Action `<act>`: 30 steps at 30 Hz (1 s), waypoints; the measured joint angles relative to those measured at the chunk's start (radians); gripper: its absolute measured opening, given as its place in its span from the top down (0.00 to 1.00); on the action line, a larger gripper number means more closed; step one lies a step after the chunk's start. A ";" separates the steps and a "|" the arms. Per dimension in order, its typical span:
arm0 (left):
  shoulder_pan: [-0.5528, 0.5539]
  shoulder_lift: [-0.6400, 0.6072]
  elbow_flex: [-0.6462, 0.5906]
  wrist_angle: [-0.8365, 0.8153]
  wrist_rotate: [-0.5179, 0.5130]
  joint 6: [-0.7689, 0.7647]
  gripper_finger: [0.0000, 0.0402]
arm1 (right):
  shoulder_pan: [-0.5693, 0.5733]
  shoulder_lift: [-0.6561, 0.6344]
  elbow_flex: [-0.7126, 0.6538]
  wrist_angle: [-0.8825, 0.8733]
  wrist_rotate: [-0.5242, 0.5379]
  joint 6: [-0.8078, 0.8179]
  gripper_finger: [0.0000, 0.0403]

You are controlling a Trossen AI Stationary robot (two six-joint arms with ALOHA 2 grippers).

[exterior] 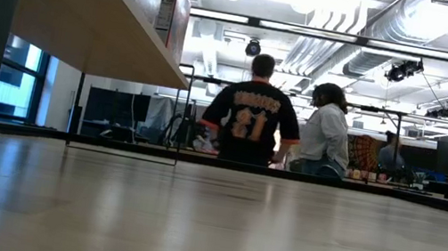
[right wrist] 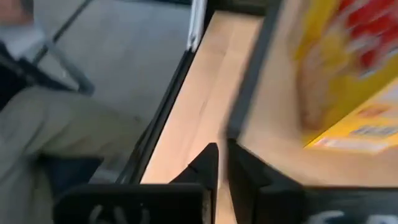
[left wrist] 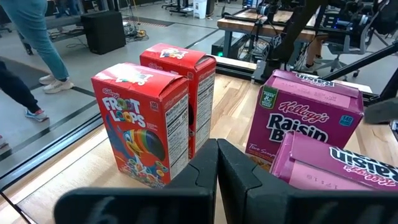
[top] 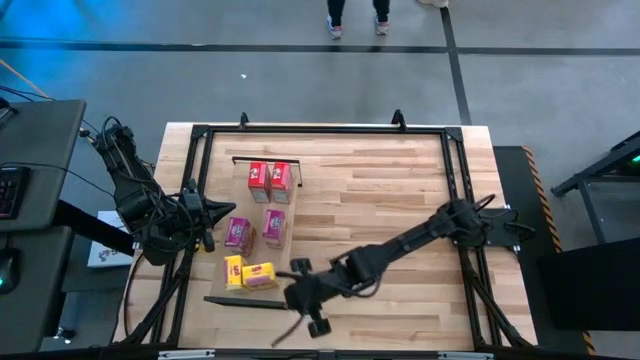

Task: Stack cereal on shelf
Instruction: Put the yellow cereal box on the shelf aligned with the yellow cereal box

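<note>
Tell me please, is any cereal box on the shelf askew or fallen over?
The two red boxes stand side by side. One yellow box lies turned at an angle beside the other, out of line. In the left wrist view one pink box stands upright, apart from its neighbour.

Bright overhead light, blurred right-wrist view

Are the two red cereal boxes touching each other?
Not touching. In the left wrist view the front red box stands just in front of the rear red box, with a small gap visible between them.
</note>
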 joint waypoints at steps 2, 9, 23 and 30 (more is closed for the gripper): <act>0.000 0.000 0.000 0.000 0.000 0.000 1.00 | -0.016 -0.001 -0.021 0.058 -0.010 -0.004 0.95; 0.000 0.000 0.000 -0.002 0.000 0.001 1.00 | -0.026 -0.003 -0.024 0.232 -0.010 -0.087 0.99; 0.000 0.000 0.000 -0.002 0.000 0.001 1.00 | -0.034 -0.004 -0.024 0.202 0.223 -0.116 1.00; 0.000 0.000 0.000 -0.002 0.000 0.001 1.00 | -0.033 -0.004 -0.024 0.152 0.312 -0.116 1.00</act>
